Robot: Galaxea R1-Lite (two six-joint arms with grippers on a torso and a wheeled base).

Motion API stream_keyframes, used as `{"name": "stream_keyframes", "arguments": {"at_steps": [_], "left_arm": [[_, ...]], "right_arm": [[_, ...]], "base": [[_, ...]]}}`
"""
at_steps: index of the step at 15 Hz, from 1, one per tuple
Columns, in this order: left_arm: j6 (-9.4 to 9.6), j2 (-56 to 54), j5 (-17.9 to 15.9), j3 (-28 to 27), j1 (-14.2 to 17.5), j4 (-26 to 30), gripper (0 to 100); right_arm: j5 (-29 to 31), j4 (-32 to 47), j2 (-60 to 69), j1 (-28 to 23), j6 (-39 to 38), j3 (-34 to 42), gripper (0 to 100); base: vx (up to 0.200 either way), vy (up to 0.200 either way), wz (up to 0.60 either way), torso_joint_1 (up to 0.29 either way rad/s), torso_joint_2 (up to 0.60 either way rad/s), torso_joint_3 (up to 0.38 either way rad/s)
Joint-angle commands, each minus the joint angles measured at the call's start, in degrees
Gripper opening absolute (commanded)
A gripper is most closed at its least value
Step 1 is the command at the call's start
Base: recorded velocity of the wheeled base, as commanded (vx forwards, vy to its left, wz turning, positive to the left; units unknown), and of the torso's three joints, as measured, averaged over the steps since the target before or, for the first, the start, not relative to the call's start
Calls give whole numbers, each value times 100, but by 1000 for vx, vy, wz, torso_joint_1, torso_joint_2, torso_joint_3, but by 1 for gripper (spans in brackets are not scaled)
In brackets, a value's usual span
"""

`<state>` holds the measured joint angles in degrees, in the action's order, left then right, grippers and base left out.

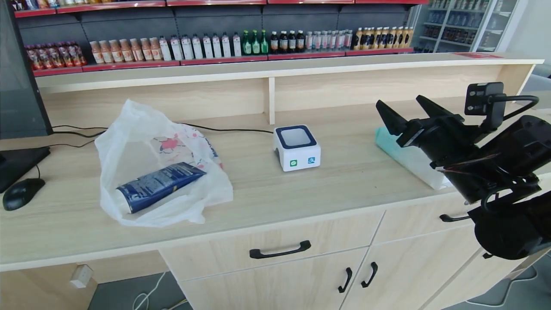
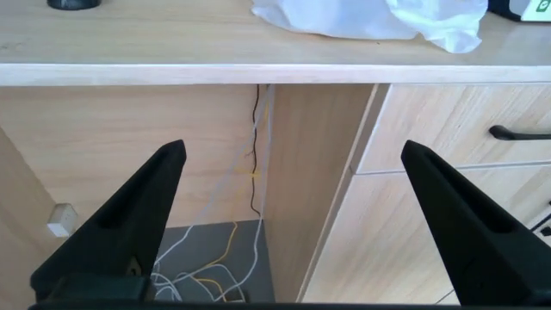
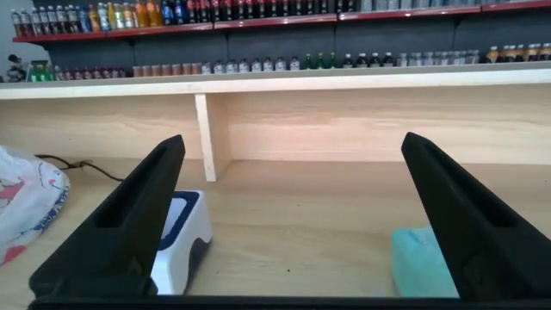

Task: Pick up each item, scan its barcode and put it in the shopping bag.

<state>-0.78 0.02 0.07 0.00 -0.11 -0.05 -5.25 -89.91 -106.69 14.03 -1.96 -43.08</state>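
A translucent white shopping bag (image 1: 142, 142) lies on the left part of the wooden counter, and a dark blue tube (image 1: 157, 186) rests inside it. The white barcode scanner (image 1: 296, 147) sits mid-counter. To its right lies a teal-and-white packet (image 1: 407, 159), partly hidden behind my right gripper (image 1: 407, 113), which hovers open above it with nothing held. In the right wrist view the scanner (image 3: 185, 241) and the teal packet (image 3: 422, 263) lie below the open fingers (image 3: 129, 220). My left gripper (image 2: 293, 224) is open, low in front of the cabinet, under the counter edge and the bag (image 2: 379, 19).
A black mouse (image 1: 21, 193) and a dark monitor (image 1: 19, 69) stand at the far left. Cables run along the counter's back. A raised ledge with a divider (image 1: 271, 100) backs the counter. Drawers with black handles (image 1: 280, 250) are below. Bottles fill the shelves (image 1: 215, 45) behind.
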Motion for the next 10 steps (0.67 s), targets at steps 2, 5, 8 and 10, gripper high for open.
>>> {"name": "stream_keyframes", "arguments": {"at_steps": [2, 5, 8, 10], "left_arm": [[-1, -2, 1, 0, 2, -4, 100], [-1, -2, 1, 0, 2, -4, 100], [-1, -2, 1, 0, 2, -4, 100], [-1, -2, 1, 0, 2, -4, 100]], "right_arm": [[-2, -9, 140, -32, 3, 98, 100], [7, -9, 184, -120, 12, 89, 100], [7, -9, 210, -269, 12, 133, 100], [7, -9, 228, -313, 12, 125, 100]], "base": [[0, -200, 0, 2, 0, 5], [0, -200, 200, 2, 1, 2], [0, -200, 600, 2, 4, -1], [0, -200, 300, -2, 2, 2]]}}
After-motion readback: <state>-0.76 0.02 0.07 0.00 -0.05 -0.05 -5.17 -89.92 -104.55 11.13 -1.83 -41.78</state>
